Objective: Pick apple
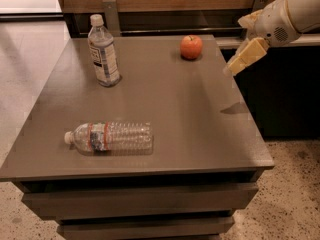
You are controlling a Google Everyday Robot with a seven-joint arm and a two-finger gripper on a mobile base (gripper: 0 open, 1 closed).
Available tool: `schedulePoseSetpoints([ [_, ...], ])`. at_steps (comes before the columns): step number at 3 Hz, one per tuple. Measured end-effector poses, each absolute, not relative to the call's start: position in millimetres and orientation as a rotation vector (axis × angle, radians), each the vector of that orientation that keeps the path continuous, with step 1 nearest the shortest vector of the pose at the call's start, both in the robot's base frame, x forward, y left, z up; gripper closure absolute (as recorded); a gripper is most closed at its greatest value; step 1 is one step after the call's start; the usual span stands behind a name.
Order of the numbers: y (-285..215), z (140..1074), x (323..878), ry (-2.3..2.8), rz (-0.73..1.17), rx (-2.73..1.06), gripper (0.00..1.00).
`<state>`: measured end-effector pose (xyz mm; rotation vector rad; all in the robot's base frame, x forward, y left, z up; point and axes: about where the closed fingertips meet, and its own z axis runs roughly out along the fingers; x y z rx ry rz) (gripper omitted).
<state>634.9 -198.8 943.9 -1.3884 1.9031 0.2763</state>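
Item 1, apple [191, 47]: sits upright at the far edge of the brown surface [190, 114], right of centre, dimpled top up. Nothing touches it.

Item 2, gripper [244, 58]: tan-coloured, held in the air at the right edge of the surface, angled down and to the left. It is to the right of the apple, at about the same depth, with a clear gap between them and no contact. It is wide open. Nothing is seen in its hold. The white arm [285, 14] enters from the upper right corner.

Item 3, upright bottle [103, 51]: clear plastic, white cap, labelled, standing at the far left of the surface, well apart from the apple.

Item 4, lying bottle [110, 137]: clear plastic, on its side near the front left, cap pointing left.

Item 5: a small dark shadow [235, 108] lies on the surface near its right edge, below the gripper.
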Motion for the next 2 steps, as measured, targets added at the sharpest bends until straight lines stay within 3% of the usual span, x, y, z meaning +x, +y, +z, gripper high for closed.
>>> schedulePoseSetpoints([
  [2, -172.8, 921.5, 706.6, 1.841, 0.362, -1.408, 0.00],
])
